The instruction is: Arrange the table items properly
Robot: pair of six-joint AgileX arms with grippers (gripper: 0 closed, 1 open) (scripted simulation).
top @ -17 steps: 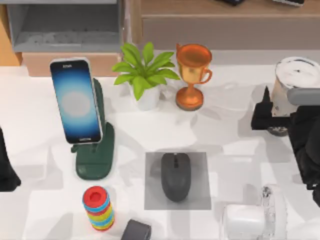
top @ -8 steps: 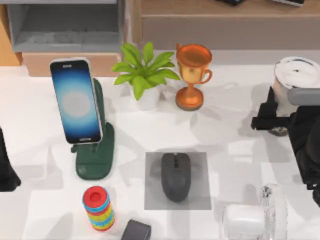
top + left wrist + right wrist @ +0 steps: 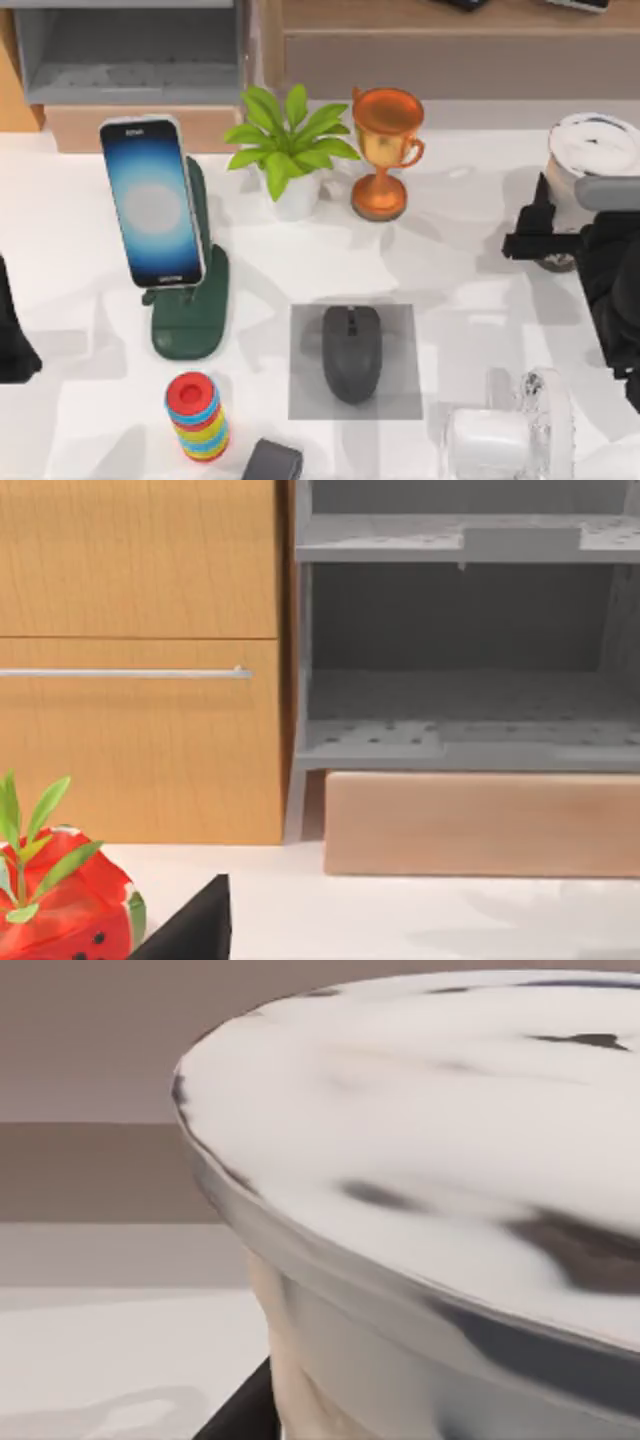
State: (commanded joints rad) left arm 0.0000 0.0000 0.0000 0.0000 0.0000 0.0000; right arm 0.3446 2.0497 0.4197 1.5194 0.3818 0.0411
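Tabletop's right edge: right gripper (image 3: 548, 240) clasps milk-tea cup (image 3: 592, 160)

Phone (image 3: 151, 202) on stand (image 3: 192, 300), table's left. Plant (image 3: 291, 145) and trophy (image 3: 384, 150) side by side at the back, trophy to the right. Mouse (image 3: 351, 352) on mat (image 3: 400, 385), centre front. Ring stack (image 3: 197, 416) front left of mat. Cup (image 3: 593, 160) at right edge, right gripper (image 3: 543, 232) against it.

Our white table (image 3: 440, 250) carries, well left of our right pincer (image 3: 545, 240), a grey mat (image 3: 400, 400) under the mouse (image 3: 351, 352); farther left a green phone stand (image 3: 195, 320); a potted plant (image 3: 292, 150); a trophy (image 3: 384, 150).
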